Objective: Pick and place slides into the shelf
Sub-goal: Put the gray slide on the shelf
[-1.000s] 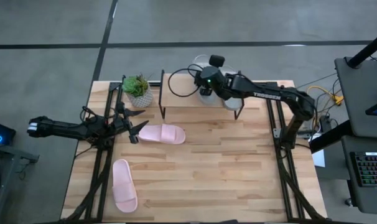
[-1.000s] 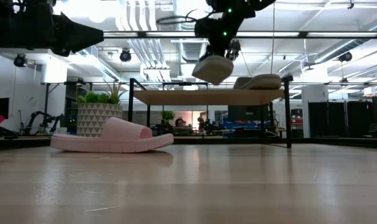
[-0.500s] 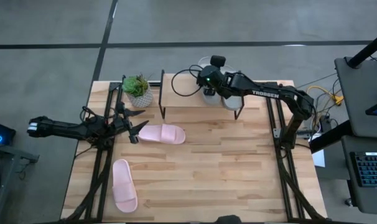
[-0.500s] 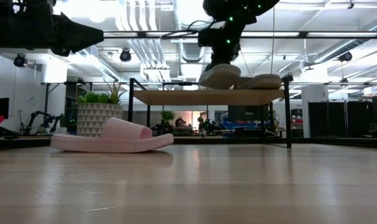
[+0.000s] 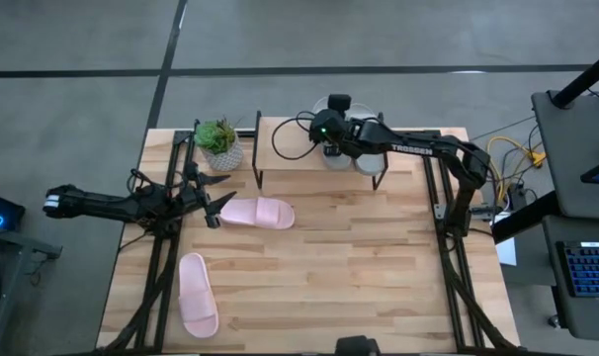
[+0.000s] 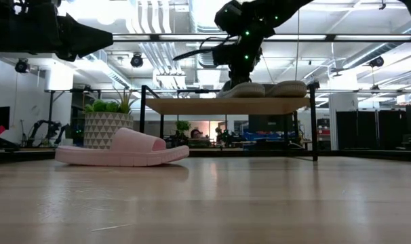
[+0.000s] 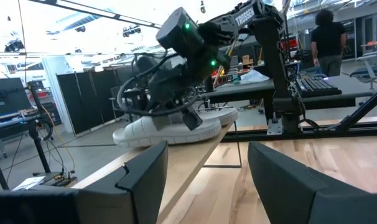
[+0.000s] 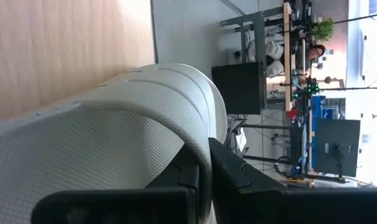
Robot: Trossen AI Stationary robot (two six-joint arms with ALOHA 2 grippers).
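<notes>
The wooden table [image 5: 359, 267] carried the shelf [image 5: 290, 138] along its far edge, a low rack with a pale top board and thin black legs, and everything else lay in relation to it. Over the last second the right arm had brought a grey-green slide [image 6: 241, 89] down from the air above the shelf until its sole rested flat on the board, touching or just beside the other grey-green slide [image 6: 287, 88] already lying at the shelf's right end. That likely meant the second of four placements was all but done, with only the release left. The right gripper [image 5: 331, 133] hung over the shelf's right half, its fingers closed on the slide's wide strap, whose ribbed, pale surface filled the right wrist view. The two light pink slides were off the shelf: one pink slide [image 5: 256, 212] lay on the table just in front of the shelf's left legs, the other pink slide [image 5: 197, 294] well away toward the near left corner. A potted plant [image 5: 218, 142] stood just left of the shelf. The left gripper [image 5: 216, 201] waited beside the nearer pink slide, fingers spread and holding nothing.
</notes>
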